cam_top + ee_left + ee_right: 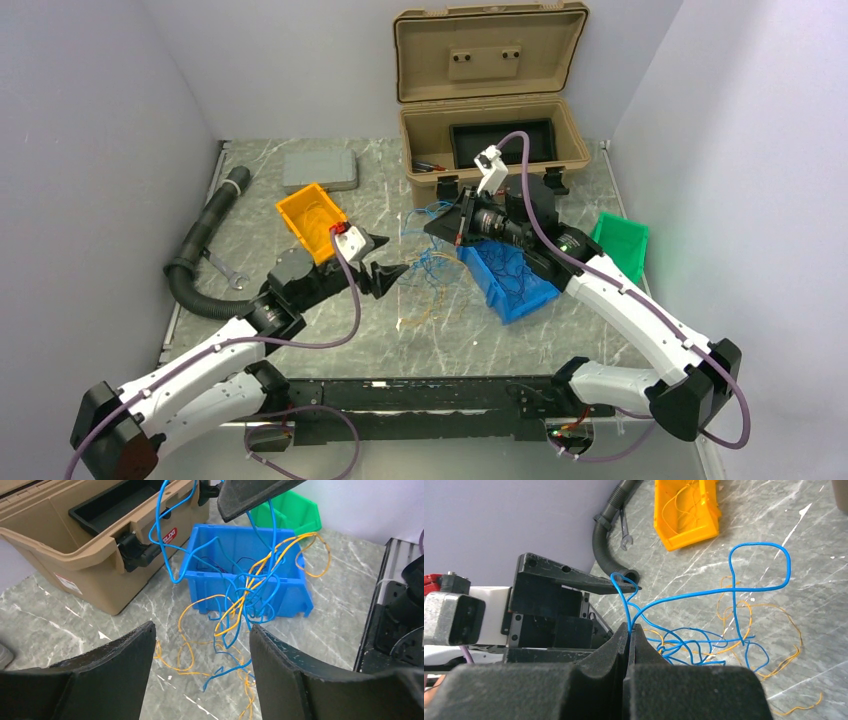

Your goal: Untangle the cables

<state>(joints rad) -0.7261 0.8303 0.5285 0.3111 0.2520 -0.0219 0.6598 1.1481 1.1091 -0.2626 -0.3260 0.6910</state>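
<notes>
**Tangled cables (432, 268) (245, 597) beside a blue bin (515, 305) (295, 592)**

Far left of the blue bin, a hose (200, 240), then a yellow bin (300, 215). Nearer, the left gripper (395, 275) (201, 630), jaws wide apart, holding nothing, facing the tangle. Just left of the bin and hanging from the right gripper, blue and orange strands looped together. Above the bin's left end, the right gripper (442, 225) (630, 627), pinched fully closed on one blue strand (734, 587). Right of the bin, a green bin (625, 240).

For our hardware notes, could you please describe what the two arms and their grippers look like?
The left arm and right arm have white shells with black joints and bases. A thick purple cable loops along each. The left wrist bears a small red part. The fingers are matte black wedges.
</notes>
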